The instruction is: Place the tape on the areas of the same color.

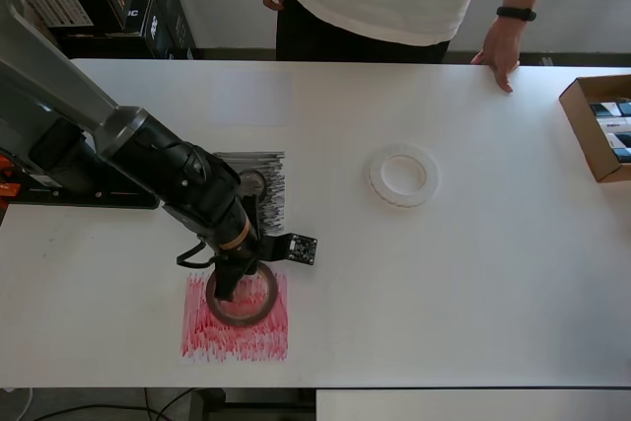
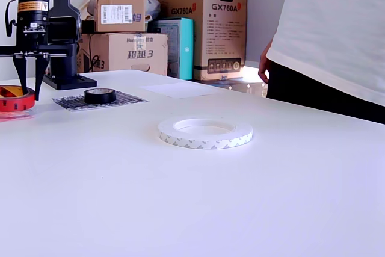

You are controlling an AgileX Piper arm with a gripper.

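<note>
In the exterior view the nearest thing is the white table (image 2: 180,209), which fills the lower part of the frame, and on it, just right of the middle, lies the wide flat white tape roll (image 2: 205,133), flat on bare tabletop with nothing beside it; in the overhead view the same roll (image 1: 403,175) sits right of centre. Farther back, in the exterior view's left, the small black tape roll (image 2: 100,95) rests on the black scribbled patch (image 2: 123,100); from above, that patch (image 1: 271,184) shows left of centre with the roll mostly hidden under the arm. At the far left edge of the exterior view the red-brown tape roll (image 2: 13,99) lies flat, and the overhead view places it (image 1: 243,295) on the upper part of the red scribbled patch (image 1: 235,327) in the lower left of the frame. The gripper (image 2: 29,70) stands upright over this roll with its two thin fingers (image 2: 40,73) pointing down, a small gap between them; one finger appears to reach inside the ring and the other just outside its wall, but whether they squeeze the roll I cannot tell. Behind the black patch a pale white paper sheet (image 2: 177,89) lies on the table, well apart from the white roll. Beyond the table stand cardboard boxes (image 2: 204,22) at upper centre, and a person in a white shirt (image 2: 337,28) fills the upper right of the exterior view.
</note>
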